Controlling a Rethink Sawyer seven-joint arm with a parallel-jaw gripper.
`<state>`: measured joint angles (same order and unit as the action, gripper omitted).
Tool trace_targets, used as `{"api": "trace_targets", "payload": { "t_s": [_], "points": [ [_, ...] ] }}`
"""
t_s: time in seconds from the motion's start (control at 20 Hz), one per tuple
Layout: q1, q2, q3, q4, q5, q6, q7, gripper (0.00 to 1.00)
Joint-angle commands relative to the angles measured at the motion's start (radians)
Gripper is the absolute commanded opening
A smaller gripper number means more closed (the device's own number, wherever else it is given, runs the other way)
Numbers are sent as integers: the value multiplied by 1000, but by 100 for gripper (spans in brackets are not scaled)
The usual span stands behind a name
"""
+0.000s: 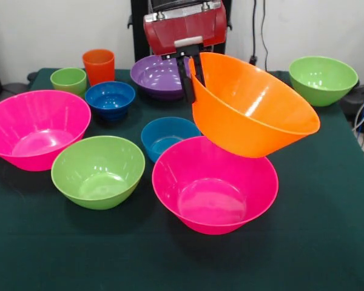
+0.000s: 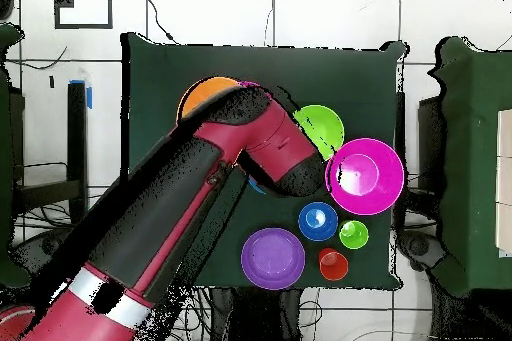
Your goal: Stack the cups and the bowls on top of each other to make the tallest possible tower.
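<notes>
The arm (image 2: 200, 192) extends diagonally across the overhead view, red and black, from the lower left corner toward the table centre. In the front view the red wrist housing (image 1: 185, 27) descends from above. The gripper (image 1: 191, 76) points downward, its black fingers (image 1: 185, 82) clamped across the rim of the tilted orange bowl (image 1: 255, 112), which is held aloft.
</notes>
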<state>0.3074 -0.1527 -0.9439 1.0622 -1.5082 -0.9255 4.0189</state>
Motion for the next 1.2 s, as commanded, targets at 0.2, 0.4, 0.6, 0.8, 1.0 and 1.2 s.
{"api": "trace_targets", "payload": {
  "t_s": [0.2, 0.4, 0.6, 0.8, 1.0, 1.2],
  "points": [
    [-41, 46, 144, -29, 44, 4, 225, 0],
    [-62, 59, 161, -40, 57, 20, 177, 0],
    [-72, 69, 174, -43, 74, 40, 145, 0],
    [-73, 77, 182, -39, 89, 64, 128, 0],
    [-75, 84, 193, -36, 118, 85, 107, 0],
    [-81, 89, 204, -40, 143, 95, 92, 0]
  ]
}}
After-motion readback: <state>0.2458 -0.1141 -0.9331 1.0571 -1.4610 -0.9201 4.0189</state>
